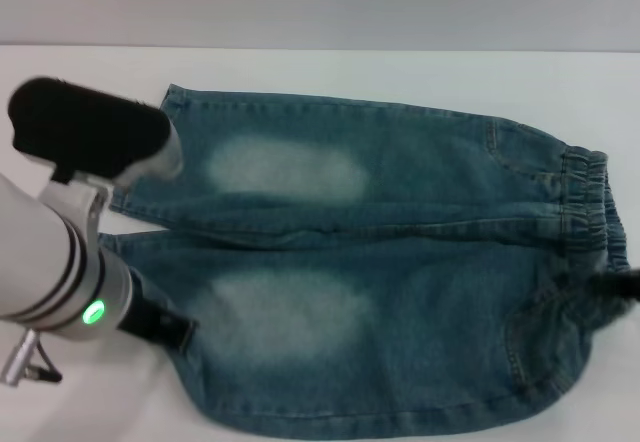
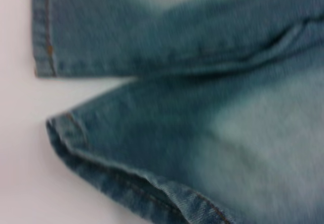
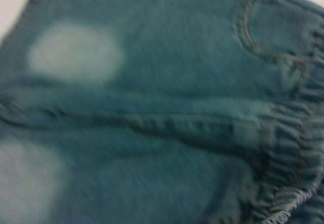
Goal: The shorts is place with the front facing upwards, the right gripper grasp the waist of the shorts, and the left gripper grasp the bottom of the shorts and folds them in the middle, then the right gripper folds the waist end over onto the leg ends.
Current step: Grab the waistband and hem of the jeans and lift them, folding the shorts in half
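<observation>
The shorts (image 1: 400, 262) lie flat and front up on the white table, with the legs toward my left and the waist (image 1: 590, 212) toward my right. My left gripper (image 1: 160, 327) is at the near leg's hem, where its black tip meets the denim and my arm hides part of the bottom of the shorts (image 1: 130, 197). In the left wrist view the two hems (image 2: 43, 31) (image 2: 101, 176) show, with the slit between them. My right gripper (image 1: 622, 287) shows as a black tip at the waist's near corner. The ruffled waist (image 3: 288, 153) and a pocket (image 3: 263, 31) show at the right side of the right wrist view.
The white table (image 1: 300, 72) runs bare behind the shorts up to a grey wall. My left arm, with its green light (image 1: 93, 312), covers the table's near left part.
</observation>
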